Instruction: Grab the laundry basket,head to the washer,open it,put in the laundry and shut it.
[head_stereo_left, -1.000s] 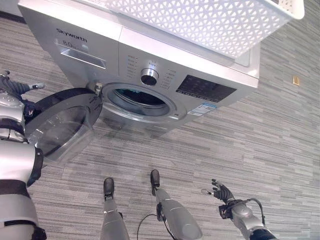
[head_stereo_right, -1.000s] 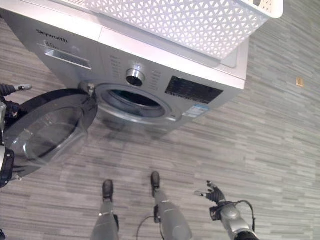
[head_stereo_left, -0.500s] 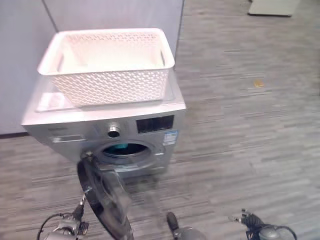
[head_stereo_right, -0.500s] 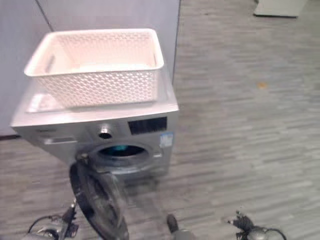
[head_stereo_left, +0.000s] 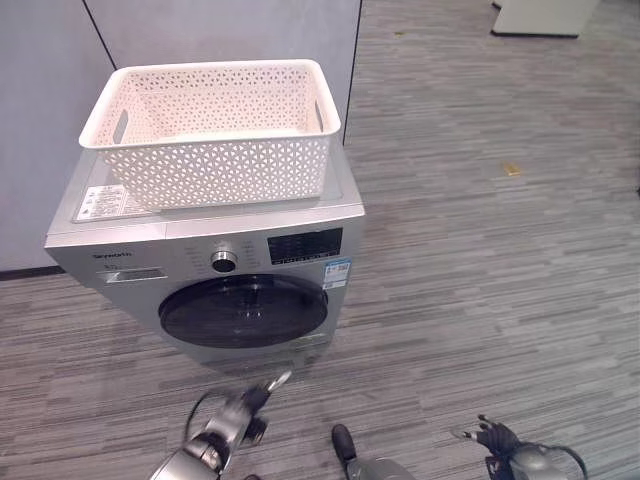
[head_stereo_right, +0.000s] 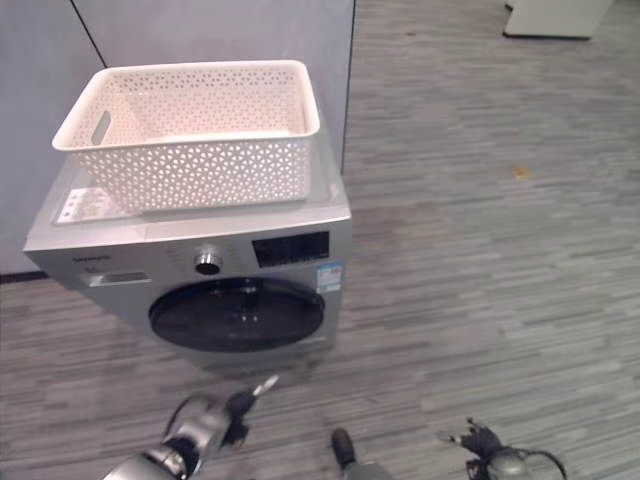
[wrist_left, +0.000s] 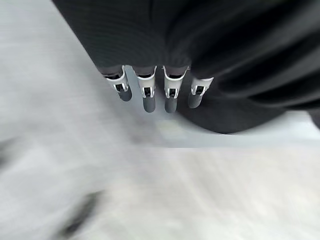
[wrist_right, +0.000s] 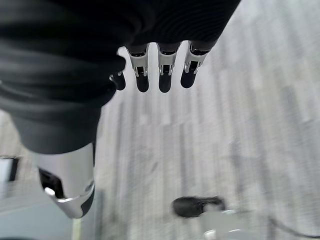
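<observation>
Laundry basket (head_stereo_left: 215, 130) sits on top of the washer (head_stereo_left: 150, 240), pale and latticed, and from where I stand nothing shows over its rim. What has changed is the door (head_stereo_left: 243, 310): half a second ago it hung wide open beside the drum, and now the dark round glass lies flush in the washer's front. That looks like the last step done, so I would judge the task finished or nearly so, provided the latch caught. The left hand (head_stereo_left: 250, 402) is low on the floor side just in front of the door, apart from it, its fingers (wrist_left: 148, 95) straight and holding nothing. The right hand (head_stereo_left: 497, 436) hangs well off to the right above the striped floor (head_stereo_left: 480, 260), fingers loosely spread and empty.
</observation>
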